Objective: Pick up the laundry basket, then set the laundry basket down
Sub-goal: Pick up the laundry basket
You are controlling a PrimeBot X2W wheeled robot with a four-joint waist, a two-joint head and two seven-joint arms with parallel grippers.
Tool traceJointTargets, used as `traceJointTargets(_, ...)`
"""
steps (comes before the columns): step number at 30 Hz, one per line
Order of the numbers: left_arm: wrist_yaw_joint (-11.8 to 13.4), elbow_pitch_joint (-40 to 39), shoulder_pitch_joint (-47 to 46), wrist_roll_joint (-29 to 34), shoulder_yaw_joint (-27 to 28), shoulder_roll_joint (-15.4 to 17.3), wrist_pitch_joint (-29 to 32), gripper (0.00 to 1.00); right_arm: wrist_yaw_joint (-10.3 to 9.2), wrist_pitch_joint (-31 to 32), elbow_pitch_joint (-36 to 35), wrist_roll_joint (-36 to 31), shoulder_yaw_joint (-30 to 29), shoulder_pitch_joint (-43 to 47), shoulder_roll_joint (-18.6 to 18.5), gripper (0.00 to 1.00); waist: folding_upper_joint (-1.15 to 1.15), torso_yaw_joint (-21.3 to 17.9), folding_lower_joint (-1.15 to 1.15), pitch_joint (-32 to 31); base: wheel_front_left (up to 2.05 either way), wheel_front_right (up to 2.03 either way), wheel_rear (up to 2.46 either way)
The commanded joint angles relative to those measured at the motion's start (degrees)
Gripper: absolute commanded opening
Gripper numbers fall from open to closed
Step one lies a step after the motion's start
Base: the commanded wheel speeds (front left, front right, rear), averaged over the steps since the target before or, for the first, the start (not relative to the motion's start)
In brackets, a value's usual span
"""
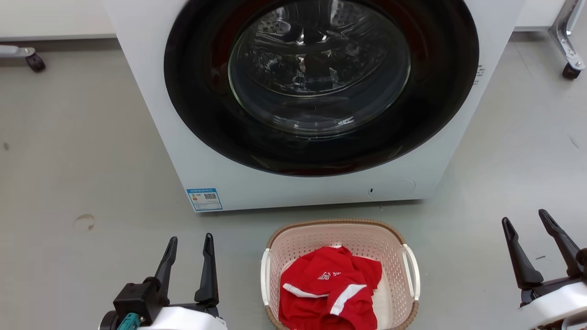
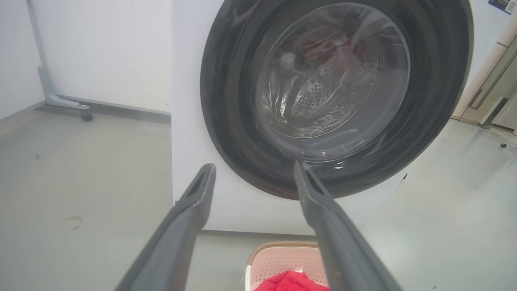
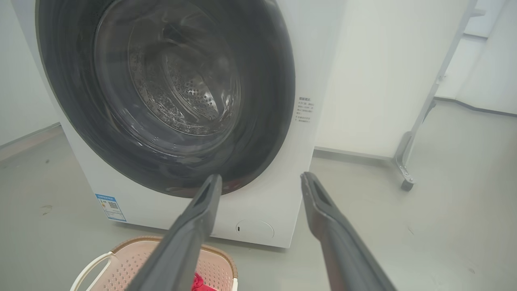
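Our left gripper [image 1: 190, 254] and right gripper [image 1: 527, 231] hang open and empty, flanking the laundry basket [image 1: 339, 229] on the floor near the washer [image 1: 151, 91]. Uneven handle grips could tip it, spilling the red garment [image 1: 328, 286].

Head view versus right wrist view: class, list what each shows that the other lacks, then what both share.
Head view: the open left gripper and the white trim on the red garment. Right wrist view: the grey metal stand's long upright and the white wall behind it. Both: the white front-loading washer with its round dark glass door, its blue label, the pale pink perforated plastic laundry basket holding that garment, and the open right gripper.
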Motion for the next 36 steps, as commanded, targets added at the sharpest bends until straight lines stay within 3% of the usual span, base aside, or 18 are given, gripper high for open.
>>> traceJointTargets(1, 0.6, -1.7, -2.4, 0.1, 1.3, 0.1, -0.8, 1.00, 0.25, -0.8, -1.4, 0.1, 0.8, -2.1, -1.8, 1.00, 0.00, 0.0, 0.00, 0.9, 0.00, 0.00, 0.00)
traceJointTargets(12, 3.2, 2.3, -9.1, -1.4, -4.1, 0.1, -0.8, 1.00, 0.25, -0.8, 3.5, 2.4, 1.7, -8.7, -1.9, 1.00, 0.00, 0.4, 0.00, 10.5, 0.00, 0.00, 0.00)
traceJointTargets(26, 10.1, 12.8, -26.4, -8.3, -18.8, 0.1, -0.8, 1.00, 0.25, -0.8, 14.3, 6.1, 4.9, -21.3, -5.8, 1.00, 0.00, 2.7, 0.00, 30.4, 0.00, 0.00, 0.00)
traceJointTargets(36, 13.7, 20.3, -38.2, -15.9, -28.5, 0.1, -0.8, 1.00, 0.25, -0.8, 20.0, 9.1, 11.8, -28.6, -7.9, 1.00, 0.00, 4.2, 0.00, 40.8, 0.00, 0.00, 0.00)
